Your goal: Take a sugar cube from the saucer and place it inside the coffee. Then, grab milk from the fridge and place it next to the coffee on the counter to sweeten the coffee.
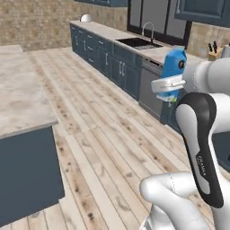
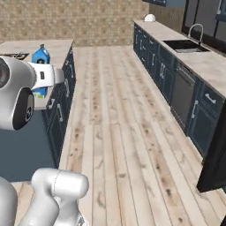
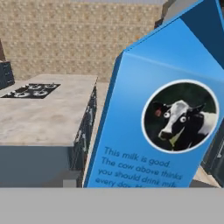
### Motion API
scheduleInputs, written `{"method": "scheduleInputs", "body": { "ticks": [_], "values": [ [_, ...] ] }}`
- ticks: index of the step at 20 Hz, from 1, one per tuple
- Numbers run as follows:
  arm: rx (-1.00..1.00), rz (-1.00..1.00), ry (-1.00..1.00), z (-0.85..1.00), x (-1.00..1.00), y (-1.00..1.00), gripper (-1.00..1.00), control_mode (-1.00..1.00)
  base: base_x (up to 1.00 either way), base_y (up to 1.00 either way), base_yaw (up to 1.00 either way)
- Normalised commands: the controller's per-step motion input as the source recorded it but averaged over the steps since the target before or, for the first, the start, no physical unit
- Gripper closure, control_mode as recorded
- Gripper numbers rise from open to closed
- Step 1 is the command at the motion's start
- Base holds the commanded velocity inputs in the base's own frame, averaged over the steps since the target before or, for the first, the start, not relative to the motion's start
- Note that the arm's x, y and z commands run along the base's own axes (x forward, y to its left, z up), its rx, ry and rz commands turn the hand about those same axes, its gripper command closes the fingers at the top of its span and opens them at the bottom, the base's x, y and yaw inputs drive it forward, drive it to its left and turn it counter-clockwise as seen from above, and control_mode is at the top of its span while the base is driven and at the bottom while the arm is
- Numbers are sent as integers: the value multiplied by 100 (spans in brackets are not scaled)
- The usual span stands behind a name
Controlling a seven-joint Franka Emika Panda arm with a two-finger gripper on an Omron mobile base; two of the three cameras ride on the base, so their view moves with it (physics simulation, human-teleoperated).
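Holding the milk [image 1: 174, 67] up in the air, my arm stands over the wooden floor [image 1: 103, 134] between the two rows of cabinets. I see the fingers [image 1: 167, 85] pinching the blue carton low on its body; the carton leans a little in the hand view. In the right base view the milk [image 2: 40, 55] shows just behind the white wrist, in front of the island [image 2: 39, 48].

To one side runs the long surface [image 1: 108, 32] with dark blue cabinets under it, a black sink [image 1: 138, 42] with a curved tap [image 1: 148, 28], and a grey dishwasher front [image 1: 150, 90] near the carton. A knife block [image 1: 214, 50] stands further along, and a small white dome [image 1: 86, 18] sits at the far end. On the other side is the island with its black hob [image 3: 30, 90]. A tan brick wall [image 2: 79, 22] closes the room at the back. The floor between them is free.

On the carton I read a round picture of a cow [image 3: 180, 116] and dark blue text: "This milk is good. The cow above thinks you should drink milk every day". On the arm [image 1: 202, 148] I can read "FRANKA".
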Motion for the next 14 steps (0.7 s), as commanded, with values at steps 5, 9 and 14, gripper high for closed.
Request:
{"method": "scheduleInputs", "body": {
  "ticks": [5,9,14],
  "values": [
    [0,0,0,0,0,0,100,100,100,-28,50],
    [0,0,0,0,0,0,100,100,100,-38,37],
    [0,0,0,0,0,0,100,100,100,-38,28]
  ]
}}
